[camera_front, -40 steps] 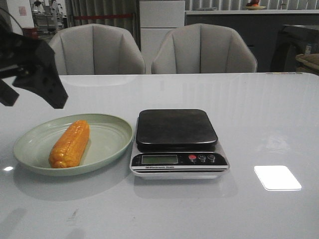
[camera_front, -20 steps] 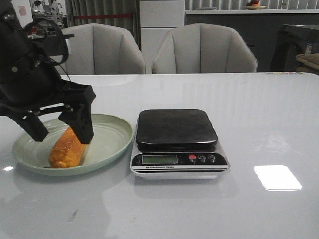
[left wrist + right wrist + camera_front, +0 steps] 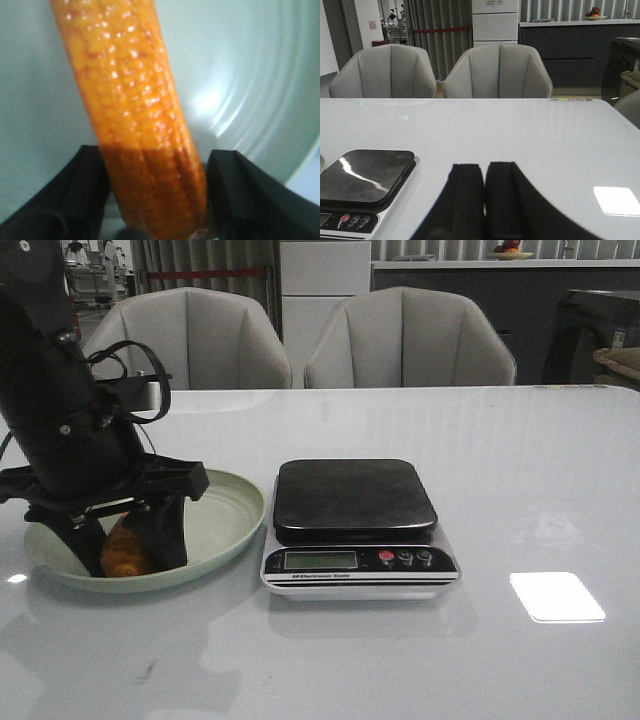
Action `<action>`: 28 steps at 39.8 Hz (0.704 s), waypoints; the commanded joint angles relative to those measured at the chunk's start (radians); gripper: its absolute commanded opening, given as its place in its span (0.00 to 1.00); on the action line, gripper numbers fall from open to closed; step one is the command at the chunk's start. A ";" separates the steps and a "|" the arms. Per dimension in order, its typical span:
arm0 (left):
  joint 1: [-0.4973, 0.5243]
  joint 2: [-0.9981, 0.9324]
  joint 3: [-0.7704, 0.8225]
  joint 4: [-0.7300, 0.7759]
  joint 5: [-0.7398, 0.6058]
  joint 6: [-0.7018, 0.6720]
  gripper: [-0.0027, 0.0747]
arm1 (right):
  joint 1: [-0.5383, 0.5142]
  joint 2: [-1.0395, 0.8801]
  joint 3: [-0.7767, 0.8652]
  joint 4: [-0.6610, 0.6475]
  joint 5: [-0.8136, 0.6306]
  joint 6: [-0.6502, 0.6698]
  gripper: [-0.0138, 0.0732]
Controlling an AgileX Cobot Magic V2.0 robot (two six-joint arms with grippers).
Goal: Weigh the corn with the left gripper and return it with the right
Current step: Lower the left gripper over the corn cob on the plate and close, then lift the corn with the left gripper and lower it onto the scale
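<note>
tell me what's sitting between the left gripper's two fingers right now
The corn lies between them on the green plate. In the left wrist view the left gripper has one finger on each side of the cob, not visibly clamped yet.

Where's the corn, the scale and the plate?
corn (image 3: 135,115): left wrist view, middle of the cob.
scale (image 3: 353,495): front view, dark weighing top.
plate (image 3: 225,515): front view, bare inside near the right rim.
</note>
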State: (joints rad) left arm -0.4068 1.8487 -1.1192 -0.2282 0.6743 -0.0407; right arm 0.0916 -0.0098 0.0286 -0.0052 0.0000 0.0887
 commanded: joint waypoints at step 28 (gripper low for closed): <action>-0.207 0.013 -0.359 -0.137 0.004 -0.007 0.18 | -0.006 -0.018 0.007 -0.011 -0.074 -0.007 0.34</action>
State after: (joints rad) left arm -0.5946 1.8901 -1.4367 -0.3291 0.7225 -0.0413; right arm 0.0916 -0.0098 0.0286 -0.0052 0.0000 0.0887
